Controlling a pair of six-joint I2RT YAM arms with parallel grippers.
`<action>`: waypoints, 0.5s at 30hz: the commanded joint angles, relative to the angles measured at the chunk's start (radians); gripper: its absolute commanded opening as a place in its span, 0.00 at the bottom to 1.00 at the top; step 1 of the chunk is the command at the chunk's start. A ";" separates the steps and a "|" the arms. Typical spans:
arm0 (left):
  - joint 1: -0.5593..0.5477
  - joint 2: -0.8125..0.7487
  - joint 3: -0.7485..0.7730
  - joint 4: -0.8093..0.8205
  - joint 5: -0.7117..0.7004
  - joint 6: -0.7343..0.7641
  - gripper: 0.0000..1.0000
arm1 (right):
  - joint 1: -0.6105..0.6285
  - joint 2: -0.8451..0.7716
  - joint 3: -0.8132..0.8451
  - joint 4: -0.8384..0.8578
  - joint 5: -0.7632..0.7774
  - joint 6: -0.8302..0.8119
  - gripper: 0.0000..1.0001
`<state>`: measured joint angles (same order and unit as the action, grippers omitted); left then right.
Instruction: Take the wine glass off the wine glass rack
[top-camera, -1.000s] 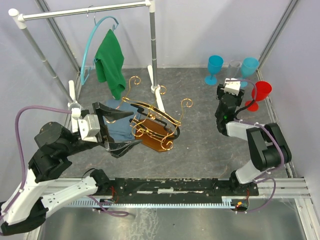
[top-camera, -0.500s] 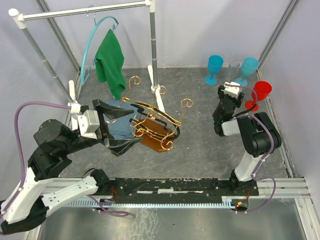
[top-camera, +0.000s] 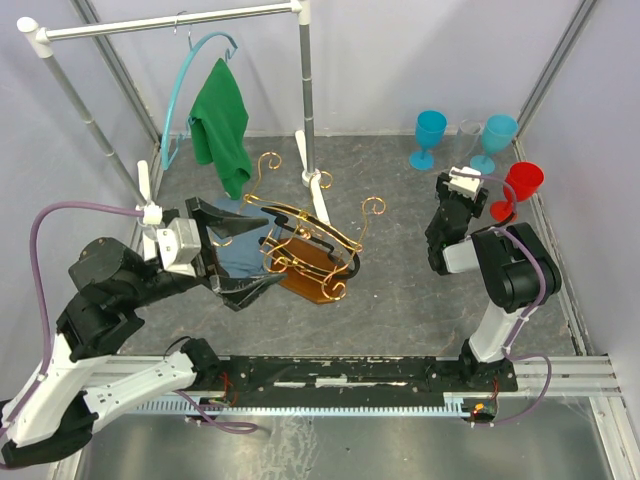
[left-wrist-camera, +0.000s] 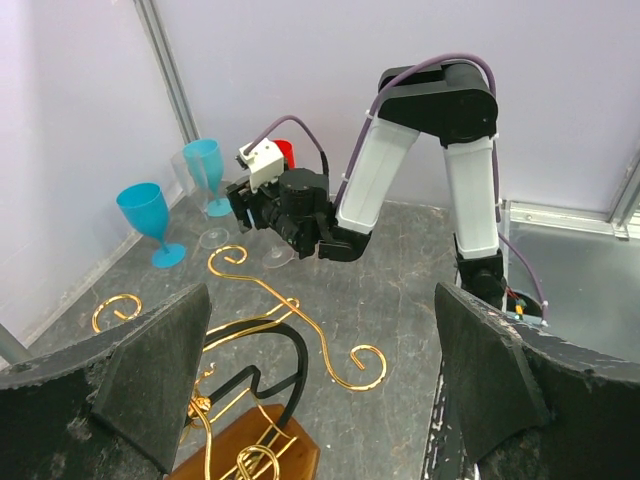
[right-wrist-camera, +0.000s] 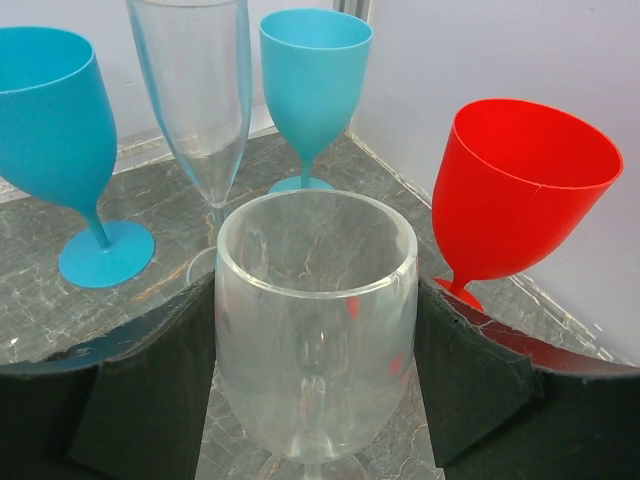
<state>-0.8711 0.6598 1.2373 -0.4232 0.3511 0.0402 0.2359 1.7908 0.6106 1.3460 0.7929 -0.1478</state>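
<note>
The clear wine glass (right-wrist-camera: 315, 330) stands upright between my right gripper's (right-wrist-camera: 315, 300) two black fingers (right-wrist-camera: 150, 390), which press its bowl on both sides. In the top view the right gripper (top-camera: 462, 192) is at the far right of the table, just left of the red glass. The gold wire wine glass rack (top-camera: 305, 250) on its brown wooden base stands mid-left and holds no glass; it also shows in the left wrist view (left-wrist-camera: 250, 440). My left gripper (top-camera: 240, 255) is wide open and empty, just left of the rack, and shows in its own view too (left-wrist-camera: 320, 370).
A red glass (top-camera: 522, 182), two blue glasses (top-camera: 430, 130) (top-camera: 498, 130) and a clear flute (top-camera: 468, 135) stand close round the right gripper at the back right. A white-and-grey clothes rail (top-camera: 305, 90) with a green cloth (top-camera: 222, 120) stands at the back left. A blue cloth (top-camera: 235, 262) lies by the rack.
The right arm has shifted at the elbow, but its gripper with the glass has barely moved. The left arm has barely moved.
</note>
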 joint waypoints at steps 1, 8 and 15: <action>-0.001 -0.014 0.025 0.023 -0.012 -0.044 0.99 | 0.005 0.017 -0.011 0.081 0.007 0.024 0.66; -0.002 -0.029 0.008 0.032 -0.019 -0.049 0.99 | 0.013 0.000 -0.009 0.033 0.007 0.028 0.74; -0.002 -0.033 -0.004 0.037 -0.033 -0.040 0.99 | 0.019 -0.061 -0.018 -0.065 0.018 0.056 0.91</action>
<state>-0.8711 0.6346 1.2369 -0.4206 0.3397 0.0372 0.2466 1.7828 0.6041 1.3170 0.8062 -0.1230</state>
